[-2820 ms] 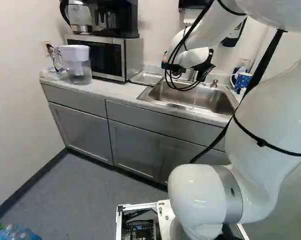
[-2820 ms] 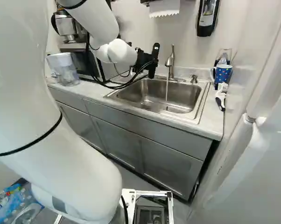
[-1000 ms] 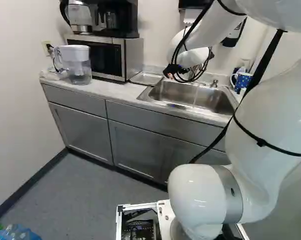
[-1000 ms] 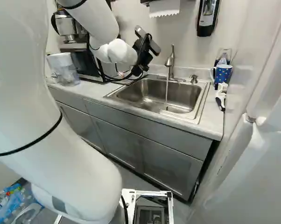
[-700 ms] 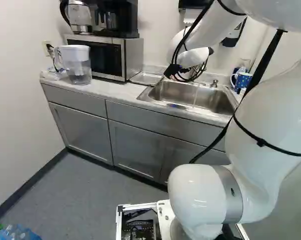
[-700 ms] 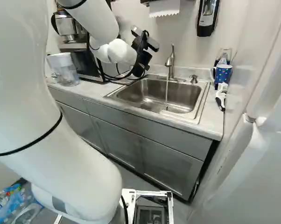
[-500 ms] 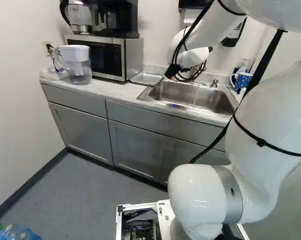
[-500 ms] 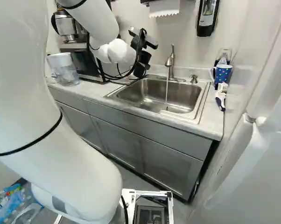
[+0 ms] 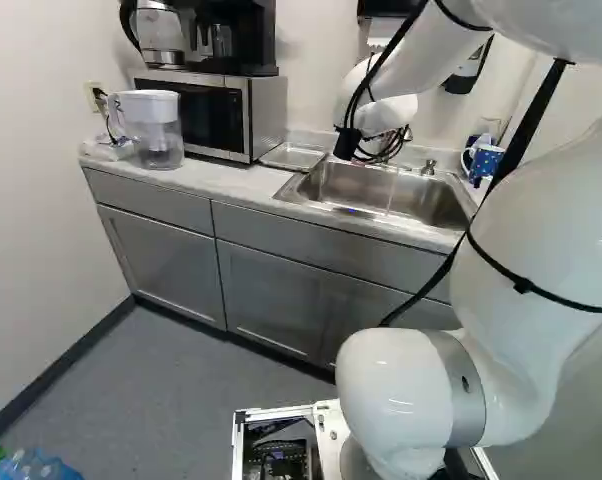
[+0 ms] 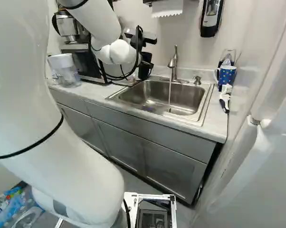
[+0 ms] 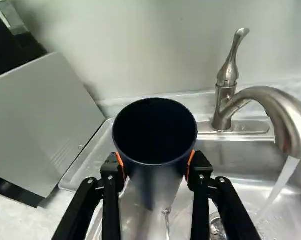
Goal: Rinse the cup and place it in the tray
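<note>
Plainly, the tool point(image 10: 143, 56) clasps the cup point(image 11: 154, 175) from 2 sides; only the wrist view sees inside.

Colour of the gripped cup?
Dark navy, nearly black, on the cylindrical cup between the end effector's orange pads; clearest in the wrist view.

The cup point(image 11: 163, 172) is of a very dark blue, almost black, and the fingers point(image 11: 199, 165) are black with orange pads point(image 11: 191, 159). The mug point(image 10: 227, 76) is blue with small light dots, while the sink point(image 10: 128, 97) and the faucet point(image 11: 285, 112) are silver-grey. White is the colour of the arm point(image 10: 81, 175), the cabinets point(image 9: 271, 300) are plain grey, and the counter point(image 9: 216, 183) is pale grey.
</note>
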You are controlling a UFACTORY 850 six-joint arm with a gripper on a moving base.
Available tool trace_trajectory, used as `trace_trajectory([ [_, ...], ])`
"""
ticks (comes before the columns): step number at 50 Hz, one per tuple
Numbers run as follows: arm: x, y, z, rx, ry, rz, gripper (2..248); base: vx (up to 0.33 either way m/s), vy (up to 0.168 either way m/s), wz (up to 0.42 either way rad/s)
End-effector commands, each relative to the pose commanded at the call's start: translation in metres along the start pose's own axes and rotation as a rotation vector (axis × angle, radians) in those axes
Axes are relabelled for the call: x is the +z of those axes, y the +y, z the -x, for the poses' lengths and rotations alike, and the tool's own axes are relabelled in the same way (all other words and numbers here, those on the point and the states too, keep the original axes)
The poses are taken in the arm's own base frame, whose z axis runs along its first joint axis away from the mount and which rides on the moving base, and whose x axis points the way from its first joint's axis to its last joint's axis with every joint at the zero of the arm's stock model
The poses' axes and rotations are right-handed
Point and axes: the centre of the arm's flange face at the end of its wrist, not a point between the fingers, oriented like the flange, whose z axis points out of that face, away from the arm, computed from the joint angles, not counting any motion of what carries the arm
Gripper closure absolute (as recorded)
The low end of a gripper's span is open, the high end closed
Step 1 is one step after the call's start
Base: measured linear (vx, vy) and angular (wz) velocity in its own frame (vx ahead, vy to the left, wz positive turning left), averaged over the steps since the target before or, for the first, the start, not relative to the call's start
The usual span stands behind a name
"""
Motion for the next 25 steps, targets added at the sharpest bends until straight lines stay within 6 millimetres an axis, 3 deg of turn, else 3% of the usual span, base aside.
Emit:
trace_trajectory([
  [12, 0.0000, 0.0000, 0.0000, -0.127, 0.000, 0.000, 124, 0.000, 0.000, 0.000],
  [25, 0.0000, 0.0000, 0.0000, -0.127, 0.000, 0.000, 124, 0.000, 0.000, 0.000],
])
